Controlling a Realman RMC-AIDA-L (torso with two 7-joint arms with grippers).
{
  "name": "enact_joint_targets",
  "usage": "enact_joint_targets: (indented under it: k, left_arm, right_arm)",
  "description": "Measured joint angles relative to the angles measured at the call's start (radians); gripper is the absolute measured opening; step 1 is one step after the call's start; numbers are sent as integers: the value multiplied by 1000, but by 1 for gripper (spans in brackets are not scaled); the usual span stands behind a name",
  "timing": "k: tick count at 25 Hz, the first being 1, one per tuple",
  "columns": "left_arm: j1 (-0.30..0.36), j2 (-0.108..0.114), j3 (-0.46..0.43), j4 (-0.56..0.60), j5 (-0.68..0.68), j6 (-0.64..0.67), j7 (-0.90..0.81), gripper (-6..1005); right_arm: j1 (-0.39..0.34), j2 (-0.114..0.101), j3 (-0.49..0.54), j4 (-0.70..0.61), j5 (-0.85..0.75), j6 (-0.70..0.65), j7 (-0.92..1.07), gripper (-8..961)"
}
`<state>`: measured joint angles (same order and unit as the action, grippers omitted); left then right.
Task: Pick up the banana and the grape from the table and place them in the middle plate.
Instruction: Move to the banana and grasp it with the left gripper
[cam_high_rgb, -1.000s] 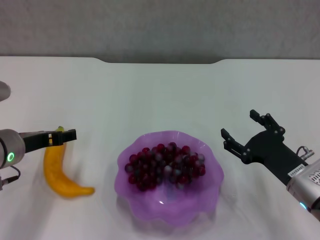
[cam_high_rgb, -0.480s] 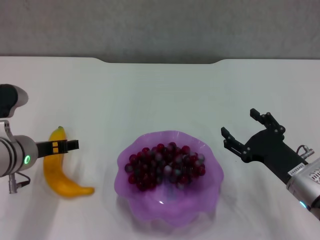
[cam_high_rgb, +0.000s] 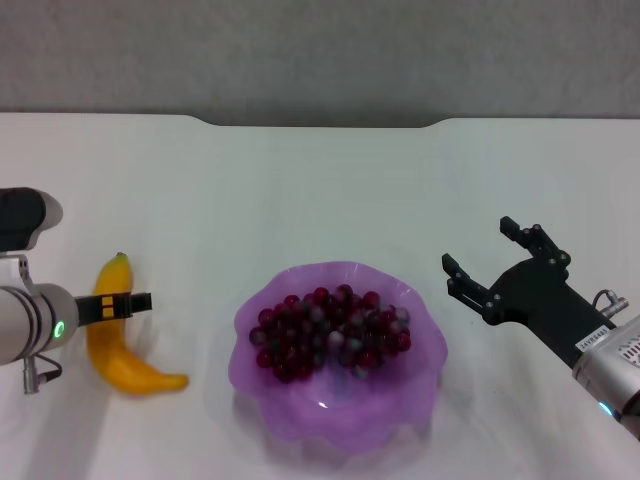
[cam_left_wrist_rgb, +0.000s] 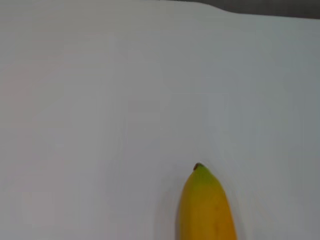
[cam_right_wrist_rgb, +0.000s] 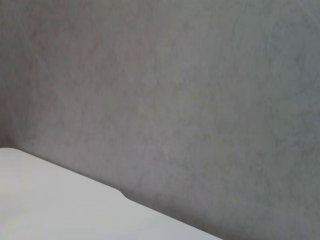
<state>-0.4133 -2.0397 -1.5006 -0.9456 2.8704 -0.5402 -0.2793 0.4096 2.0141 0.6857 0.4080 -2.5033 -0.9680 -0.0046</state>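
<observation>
While grape (cam_high_rgb: 330, 333) fills middle plate (cam_high_rgb: 420, 400), left gripper (cam_high_rgb: 128, 302) over banana (cam_high_rgb: 118, 352), jaws unclear, right gripper (cam_high_rgb: 490, 262) spread.

You have one banana (cam_high_rgb: 122, 340) lying on the table (cam_high_rgb: 320, 190), and the left wrist view shows you that same single banana (cam_left_wrist_rgb: 206, 210), only its tip end. You have one plate (cam_high_rgb: 340, 410), purple with a wavy rim. On it sits one bunch of grapes (cam_high_rgb: 330, 333); the bunch is made of many small berries, too many and too tightly packed for you to count one by one. You have two grippers in view: one left gripper (cam_high_rgb: 125, 303) and one right gripper (cam_high_rgb: 497, 262).
</observation>
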Motion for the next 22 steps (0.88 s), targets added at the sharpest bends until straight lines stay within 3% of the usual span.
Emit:
enact_joint_targets:
  k: [19, 22]
  left_arm:
    - [-4, 2, -7, 58, 1, 55, 30, 842]
    - [-4, 1, -7, 59, 1, 55, 32, 732]
  right_arm:
    - [1, 0, 0, 0, -1, 0, 0, 894]
    - [1, 0, 0, 1, 0, -2, 0, 894]
